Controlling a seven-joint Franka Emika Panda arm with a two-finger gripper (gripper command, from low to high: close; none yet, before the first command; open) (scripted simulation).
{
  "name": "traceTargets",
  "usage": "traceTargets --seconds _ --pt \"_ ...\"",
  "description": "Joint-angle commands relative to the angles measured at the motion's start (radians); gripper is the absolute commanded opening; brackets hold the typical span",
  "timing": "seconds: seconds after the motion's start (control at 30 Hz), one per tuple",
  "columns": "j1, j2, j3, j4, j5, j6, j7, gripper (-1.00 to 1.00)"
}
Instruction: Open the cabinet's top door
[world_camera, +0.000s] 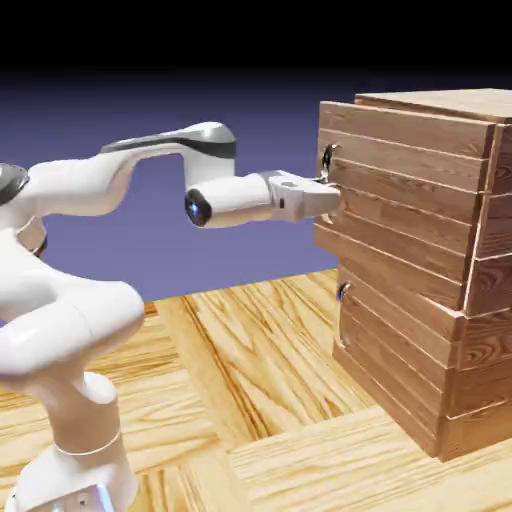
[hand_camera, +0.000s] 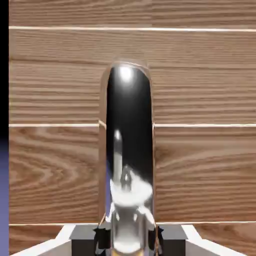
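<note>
The cabinet of brown planks stands at the exterior view's right. Its top door carries a curved dark metal handle near its left edge. My gripper reaches level from the left and is pressed up to that door, just below the handle's top. In the hand view the shiny dark handle runs up the middle, large, in front of the door's planks. My gripper is shut on the handle, with one dark finger on each side of it.
The lower door with its small handle sits under the top door. The cabinet rests on a wooden plank table. My white arm spans the left half of the exterior view.
</note>
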Motion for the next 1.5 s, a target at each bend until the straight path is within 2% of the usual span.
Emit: traceTargets --seconds 0.0,0.33,0.67,0.97,1.47 --pt "0.022 -0.001 -0.028 -0.035 -0.018 -0.043 -0.009 -1.0" --pt "0.1 0.0 -0.344 -0.284 -0.291 -0.477 -0.086 -1.0" --pt "-0.043 0.147 -0.673 -0.322 -0.681 -0.91 -0.227 -1.0" --pt "-0.177 0.457 -0.868 -0.18 -1.053 -1.206 -0.425 -1.0" --pt "-0.222 1.0 -0.99 0.253 -1.509 -1.496 -0.677 -1.0"
